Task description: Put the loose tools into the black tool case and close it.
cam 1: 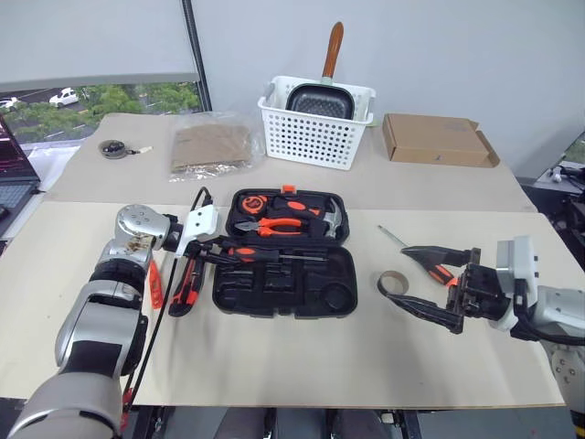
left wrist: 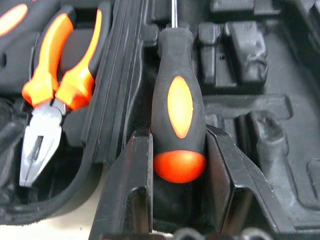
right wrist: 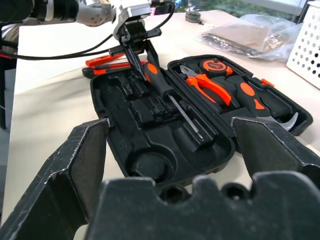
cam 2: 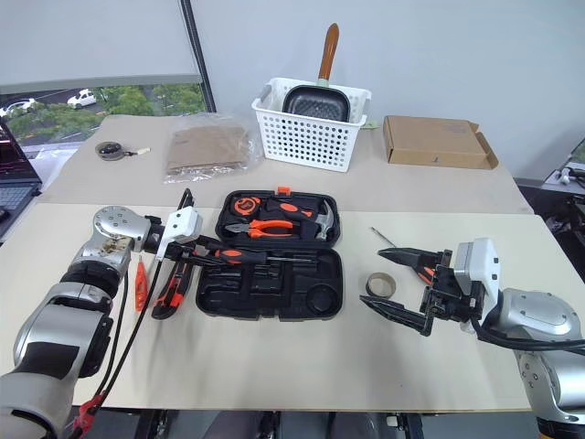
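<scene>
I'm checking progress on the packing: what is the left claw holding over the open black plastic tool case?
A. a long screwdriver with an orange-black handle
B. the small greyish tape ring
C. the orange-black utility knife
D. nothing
A: the left claw is shut on the handle of the long screwdriver with an orange-black handle, whose shaft lies over the moulded slots of the open black plastic tool case.

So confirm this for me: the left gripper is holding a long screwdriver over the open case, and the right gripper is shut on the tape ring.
Not quite. The left gripper does hold the long screwdriver over the open case, but the right gripper is open and empty; the tape ring lies on the table beside it, as the left eye view shows.
</scene>
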